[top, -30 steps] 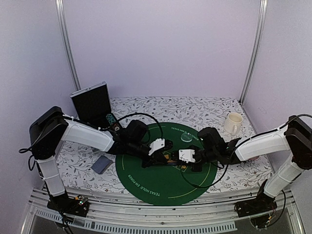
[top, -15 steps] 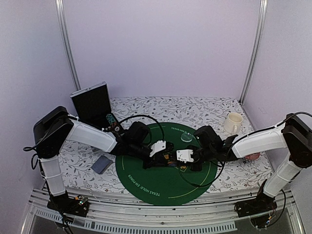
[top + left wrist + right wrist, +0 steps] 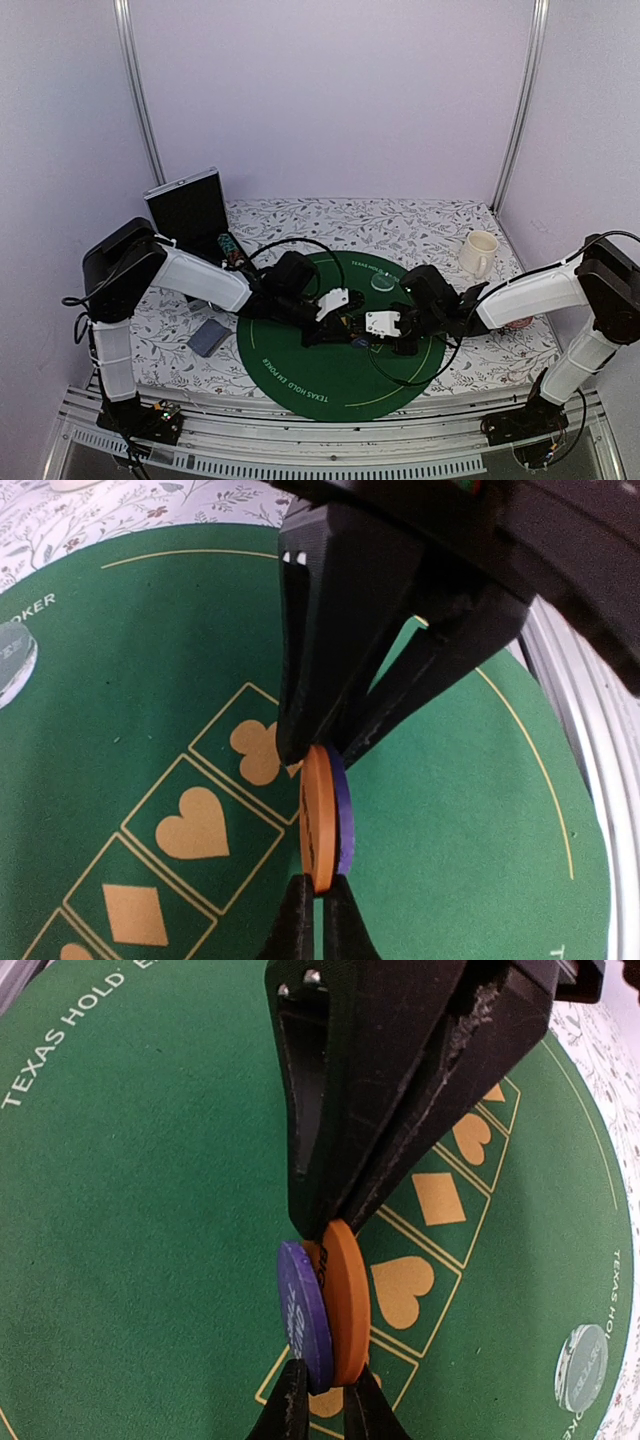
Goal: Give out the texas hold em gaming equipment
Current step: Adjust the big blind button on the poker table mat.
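Note:
My left gripper (image 3: 342, 326) and right gripper (image 3: 368, 334) meet tip to tip over the middle of the green poker mat (image 3: 300, 375). Between them, on edge, are an orange round disc (image 3: 318, 820) and a purple disc (image 3: 343, 820) pressed flat together. In the left wrist view my left gripper (image 3: 320, 882) pinches the orange disc's lower rim. In the right wrist view my right gripper (image 3: 325, 1372) is slightly open around both the purple disc (image 3: 303, 1315) and the orange disc (image 3: 350, 1300). A clear disc (image 3: 382, 282) lies at the mat's far edge. Grey-blue cards (image 3: 208, 337) lie left of the mat.
A white mug (image 3: 478, 252) stands at the back right. A black case (image 3: 188, 212) leans at the back left, with a small green item (image 3: 227, 243) beside it. A reddish item (image 3: 520, 322) lies behind my right forearm. The mat has printed suit boxes (image 3: 195, 825).
My left arm has stretched a little further right and the joined grippers have shifted slightly. Both stay tip to tip over the mat's middle.

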Robot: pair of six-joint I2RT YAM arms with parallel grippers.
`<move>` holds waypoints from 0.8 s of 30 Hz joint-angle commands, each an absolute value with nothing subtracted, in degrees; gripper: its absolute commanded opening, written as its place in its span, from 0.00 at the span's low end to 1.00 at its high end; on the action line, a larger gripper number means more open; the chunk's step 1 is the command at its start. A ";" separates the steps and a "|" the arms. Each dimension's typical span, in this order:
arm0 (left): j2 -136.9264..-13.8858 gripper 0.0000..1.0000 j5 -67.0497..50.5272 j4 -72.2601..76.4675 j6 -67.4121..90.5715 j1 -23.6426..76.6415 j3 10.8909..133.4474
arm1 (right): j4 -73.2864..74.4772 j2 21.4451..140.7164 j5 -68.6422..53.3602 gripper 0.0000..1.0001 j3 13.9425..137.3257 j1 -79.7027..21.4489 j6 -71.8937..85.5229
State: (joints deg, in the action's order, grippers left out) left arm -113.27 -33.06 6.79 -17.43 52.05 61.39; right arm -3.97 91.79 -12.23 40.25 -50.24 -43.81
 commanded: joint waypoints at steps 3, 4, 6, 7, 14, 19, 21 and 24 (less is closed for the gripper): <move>-116.20 0.00 -34.76 9.14 -14.99 53.28 64.90 | -8.44 90.53 -13.03 0.15 39.06 -50.96 -43.56; -116.06 0.00 -34.60 9.26 -15.06 53.20 64.77 | -8.37 90.55 -13.01 0.15 39.02 -50.88 -43.45; -115.87 0.00 -34.35 9.31 -15.04 53.14 64.41 | -8.36 90.57 -13.01 0.15 38.79 -50.79 -43.04; -115.80 0.00 -34.20 9.32 -14.96 53.10 64.20 | -8.36 90.53 -13.01 0.15 38.63 -50.80 -42.93; -115.07 0.00 -33.67 9.73 -14.47 52.80 62.85 | -8.02 90.70 -12.84 0.18 38.91 -50.66 -42.57; -114.30 0.00 -32.38 12.52 -13.59 52.44 60.89 | -7.74 90.86 -12.84 0.18 39.07 -50.73 -42.19; -113.86 0.00 -32.25 13.49 -13.27 52.43 60.29 | -7.61 90.88 -12.88 0.18 39.11 -50.69 -42.19; -113.33 0.00 -32.13 14.17 -12.92 52.38 59.66 | -7.27 90.97 -12.81 0.18 39.30 -50.68 -42.19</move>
State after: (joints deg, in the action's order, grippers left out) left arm -115.31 -33.17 10.72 -14.06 52.31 60.77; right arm -5.48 91.77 -11.18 38.76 -50.24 -42.65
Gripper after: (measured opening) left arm 0.008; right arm 0.181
